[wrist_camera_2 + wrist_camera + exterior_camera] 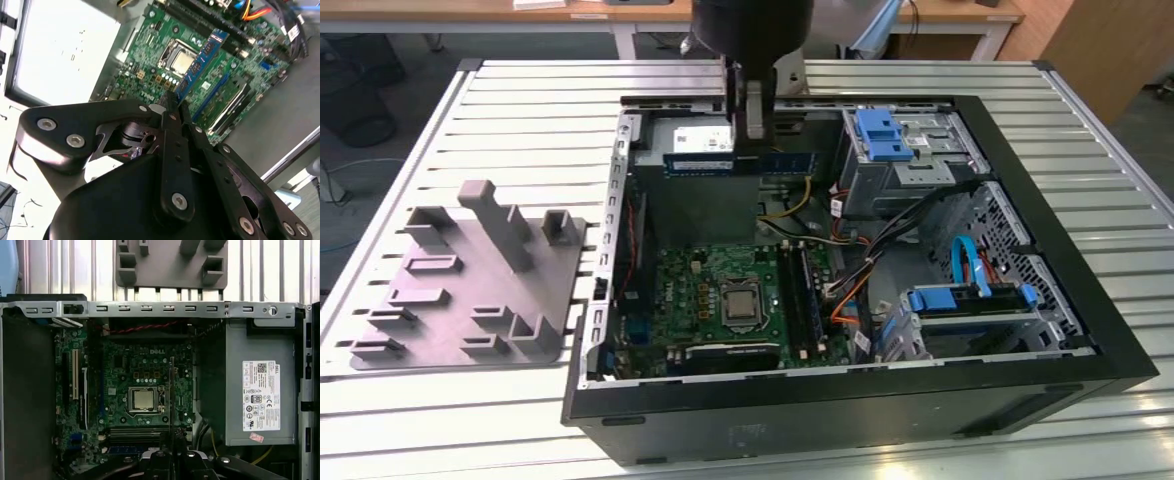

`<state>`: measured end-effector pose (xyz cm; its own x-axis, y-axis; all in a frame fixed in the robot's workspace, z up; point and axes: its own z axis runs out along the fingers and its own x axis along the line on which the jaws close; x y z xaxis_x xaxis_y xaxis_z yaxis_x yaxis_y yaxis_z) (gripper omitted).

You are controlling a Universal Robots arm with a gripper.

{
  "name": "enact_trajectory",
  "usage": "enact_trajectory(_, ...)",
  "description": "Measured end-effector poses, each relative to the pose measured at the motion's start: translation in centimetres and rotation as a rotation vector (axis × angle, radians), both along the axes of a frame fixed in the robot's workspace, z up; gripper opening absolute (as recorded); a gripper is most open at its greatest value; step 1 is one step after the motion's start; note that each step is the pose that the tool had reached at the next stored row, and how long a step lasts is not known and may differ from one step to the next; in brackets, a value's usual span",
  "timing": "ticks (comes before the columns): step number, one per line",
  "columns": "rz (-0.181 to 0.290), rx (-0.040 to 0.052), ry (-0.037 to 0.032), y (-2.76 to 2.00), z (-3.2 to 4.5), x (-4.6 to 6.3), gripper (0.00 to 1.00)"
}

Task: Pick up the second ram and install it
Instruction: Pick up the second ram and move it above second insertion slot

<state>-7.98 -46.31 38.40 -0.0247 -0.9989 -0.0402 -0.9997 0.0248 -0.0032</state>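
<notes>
At the exterior view's left, a grey tray (467, 290) is seen on the table (520, 100). Rightward, the second ram (707, 164) is clamped by the gripper (751, 138) above the open computer case's (1081, 320) motherboard (720, 300).

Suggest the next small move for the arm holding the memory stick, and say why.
Probably carry it across toward the memory slots before lowering. The gripper is shut on the second ram, which hangs above the far end of the computer case in the exterior view, well short of the slots beside the processor.
</notes>
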Motion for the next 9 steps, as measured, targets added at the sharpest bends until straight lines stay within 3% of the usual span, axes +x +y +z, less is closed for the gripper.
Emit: enact_trajectory(9,0.0,-0.0001,0.0005,0.28,-0.05,2.3,0.14)
